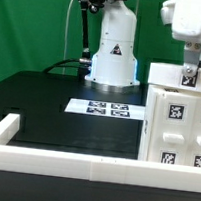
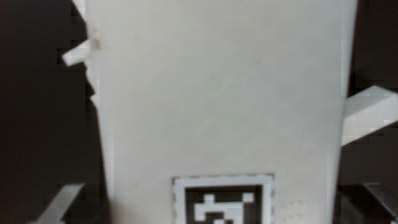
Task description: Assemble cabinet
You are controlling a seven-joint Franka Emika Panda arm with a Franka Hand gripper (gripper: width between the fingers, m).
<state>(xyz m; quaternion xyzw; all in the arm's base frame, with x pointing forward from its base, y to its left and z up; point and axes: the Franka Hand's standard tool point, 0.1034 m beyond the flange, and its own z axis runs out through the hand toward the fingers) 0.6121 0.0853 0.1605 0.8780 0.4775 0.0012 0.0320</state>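
Item: cabinet [image 1: 175, 121], white plastic box-shaped body, several square black-and-white tags on its faces. Location: on the black bench [image 1: 48, 98], at the exterior view's right, just beside the marker board [image 1: 105, 110] and just behind the low white border rail [image 1: 71, 166]. The arm's white base [image 1: 115, 52] stands well apart from it, beyond the marker board.

Orientation: in the wrist view one long, flat white panel [image 2: 217, 95] fills the picture, a tag [image 2: 224, 203] at one end. The long axis of that panel appears to run away from the tagged end; the body's full outline is cut off in both views, so its overall long axis cannot be told.

Fingers: the gripper [image 1: 189, 76] is down at the cabinet's upper edge, the fingers [image 2: 372, 112] astride the panel at a middling spread and seemingly pressed to its two sides.

Handling, as a judgement: rigid, smooth, likely light and hollow; slippery under the fingers. Best taken across a thin wall or edge, squarely, well clear of the corners.
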